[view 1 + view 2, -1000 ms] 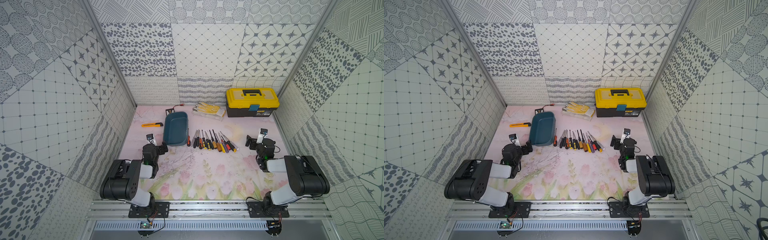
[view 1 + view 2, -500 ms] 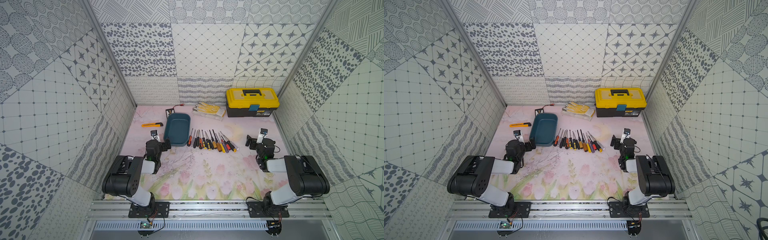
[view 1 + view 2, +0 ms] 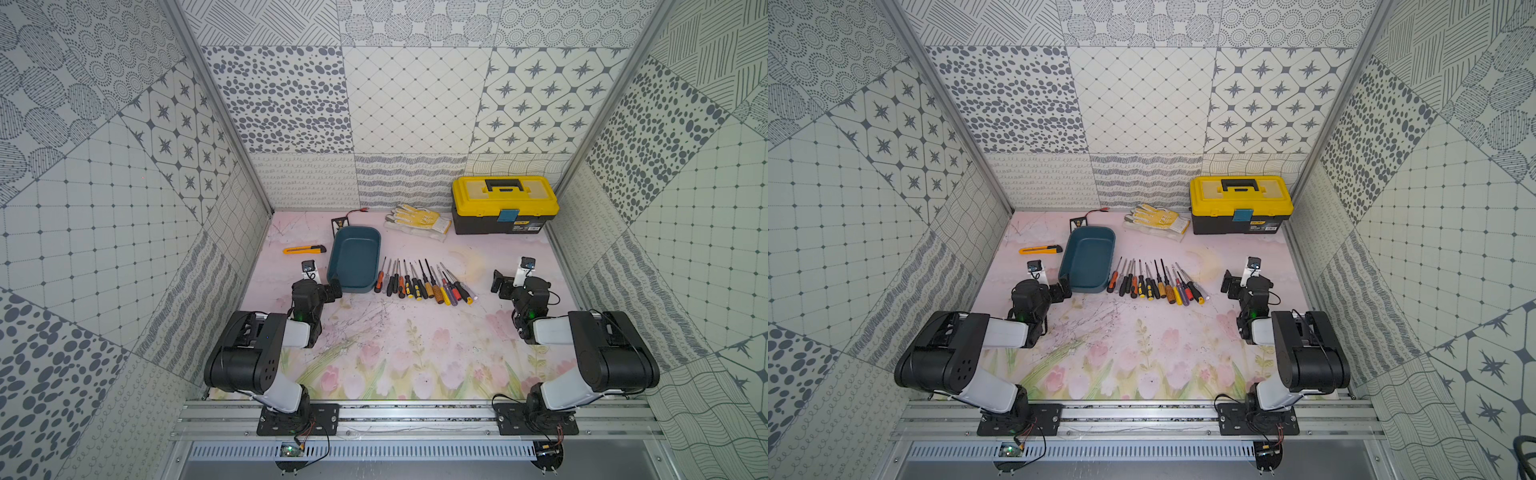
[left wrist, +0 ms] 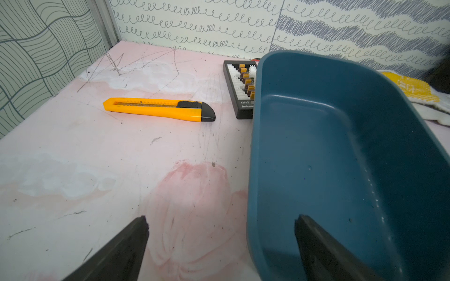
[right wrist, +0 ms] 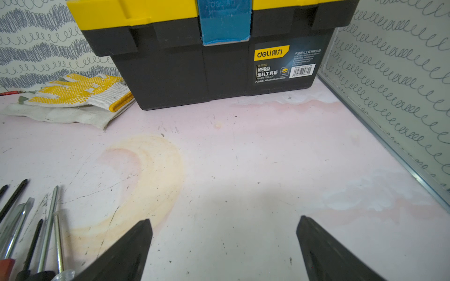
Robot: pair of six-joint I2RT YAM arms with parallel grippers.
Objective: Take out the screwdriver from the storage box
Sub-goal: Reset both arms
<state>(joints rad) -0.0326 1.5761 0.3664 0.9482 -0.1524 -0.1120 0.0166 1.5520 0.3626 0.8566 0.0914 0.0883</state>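
- Jaws of the left pincer (image 4: 221,219) spread wide, gripping nothing.
- One finger (image 4: 326,250) over the bare floor of the storage box (image 4: 316,150), the other over the tabletop (image 4: 97,170); box wall between them, contact unclear.
- Same wide spread on the right pincer (image 5: 224,220), nothing held, low over open tabletop, well apart from the box, facing the yellow-lidded toolbox (image 5: 194,60).
- Box upright, left of centre in both top views, near left corner at the left pincer.
- Row of screwdrivers (image 3: 422,284) outside the box, flat on the tabletop just to its right, handles toward the arms.
- Orange utility knife (image 4: 158,109) left of the box; black connector board (image 4: 239,92) just behind its far left corner; gloves (image 5: 73,95) beside the toolbox.
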